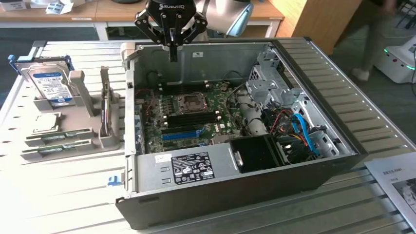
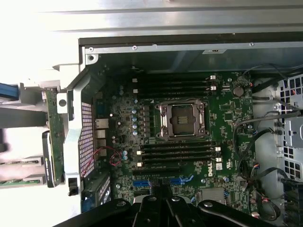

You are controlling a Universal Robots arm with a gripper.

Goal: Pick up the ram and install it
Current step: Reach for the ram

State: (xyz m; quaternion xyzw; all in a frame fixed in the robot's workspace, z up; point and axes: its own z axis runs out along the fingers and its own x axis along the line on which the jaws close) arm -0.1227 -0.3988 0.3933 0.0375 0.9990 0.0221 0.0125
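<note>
Nearest, along the bottom of the exterior view, the computer case (image 1: 215,195) is laid on its side with the panel off. This is presumably done so that the motherboard (image 1: 195,109) faces upward and its black memory slots (image 1: 188,118) can be reached from above. At the left of the frame, beside the case, a grey stand (image 1: 109,134) is seen. The ram (image 2: 54,132) is held in it on its long edge, probably so that its upper edge is offered for a pinch. The ram's two green sticks (image 1: 58,137) are stood in holders, and a hard drive (image 1: 52,83) is propped behind them. Farthest, at the top centre, the gripper (image 1: 173,54) is hung above the case's far wall, apart from the ram. Its fingers are drawn close together, and no stick is seen between them.
</note>
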